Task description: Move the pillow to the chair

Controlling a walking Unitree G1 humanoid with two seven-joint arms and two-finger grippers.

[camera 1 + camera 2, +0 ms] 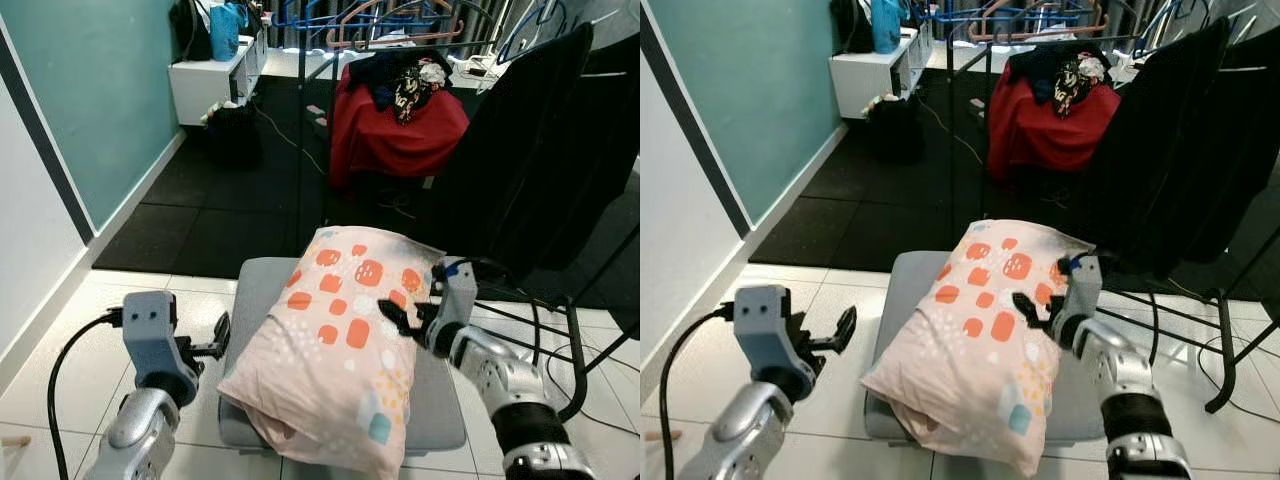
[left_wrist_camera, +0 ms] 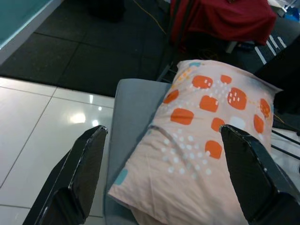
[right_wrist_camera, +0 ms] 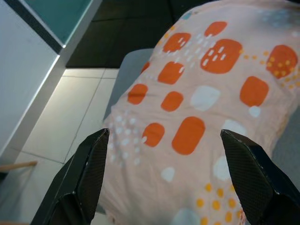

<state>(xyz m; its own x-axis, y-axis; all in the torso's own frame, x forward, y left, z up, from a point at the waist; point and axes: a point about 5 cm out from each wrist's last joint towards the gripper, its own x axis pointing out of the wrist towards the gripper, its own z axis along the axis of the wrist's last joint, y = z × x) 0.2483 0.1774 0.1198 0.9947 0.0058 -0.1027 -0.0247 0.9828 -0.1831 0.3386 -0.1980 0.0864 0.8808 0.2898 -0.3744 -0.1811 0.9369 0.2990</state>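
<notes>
Pillow (image 1: 345, 340) lies on the grey chair (image 1: 260, 290), lower centre, its near corner overhanging. Left gripper (image 1: 215, 345) and right gripper (image 1: 405, 320) flank it, jaws spread. Risk: a nudge tips it floorward.

Home laundry corner: clothes rack (image 1: 400, 45), hangers (image 1: 375, 18), tiled floor (image 1: 60, 350).

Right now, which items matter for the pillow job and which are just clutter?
Job:
- pillow, lying on the grey chair seat
- left claw, open beside the seat
- right claw, open at the pillow's side

Clutter:
- red cloth
- black garment on rack
- white shelf
</notes>
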